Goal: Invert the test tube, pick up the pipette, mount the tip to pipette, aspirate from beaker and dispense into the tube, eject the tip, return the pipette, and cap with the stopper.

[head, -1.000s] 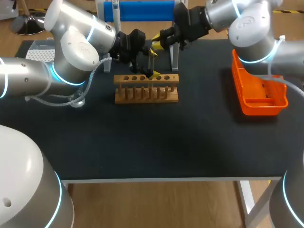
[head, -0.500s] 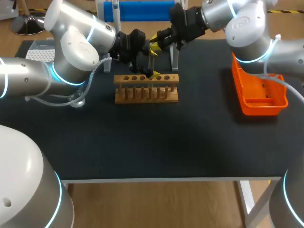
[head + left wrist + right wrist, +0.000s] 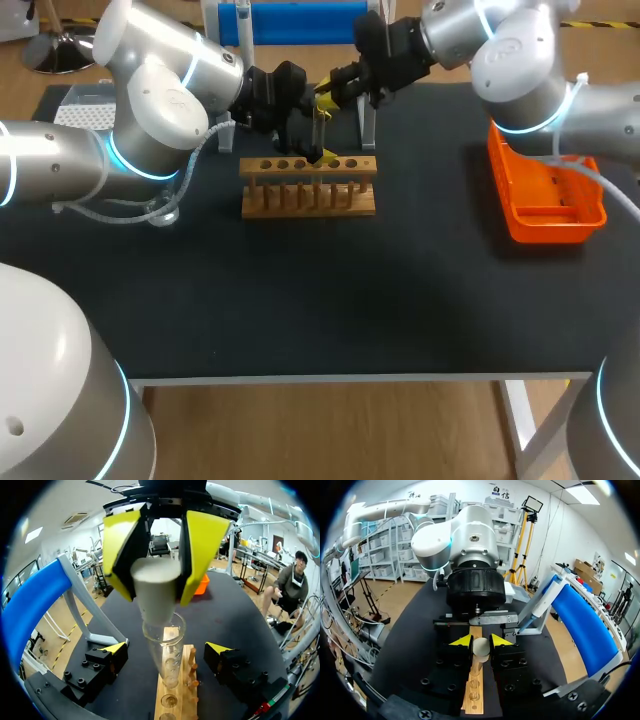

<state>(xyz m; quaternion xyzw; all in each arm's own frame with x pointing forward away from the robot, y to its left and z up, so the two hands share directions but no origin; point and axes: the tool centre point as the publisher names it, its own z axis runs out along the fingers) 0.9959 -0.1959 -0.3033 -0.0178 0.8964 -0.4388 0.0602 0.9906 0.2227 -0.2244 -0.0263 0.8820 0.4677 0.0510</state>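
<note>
Head: left gripper (image 3: 312,125) over tube (image 3: 319,135) in rack (image 3: 308,187); pipette (image 3: 243,20) on stand (image 3: 300,22), 11 o'clock of rack; right gripper (image 3: 335,88) at 1 o'clock
Left wrist: right gripper's fingers pinch stopper (image 3: 156,592) at tube mouth, apparently unseated
Right wrist: fingers closed on stopper
Remaining, likely: capping only

L gripper (image 3: 311,148) over tube (image 3: 319,120) in wooden rack (image 3: 309,192); R gripper (image 3: 333,90) behind.
</note>
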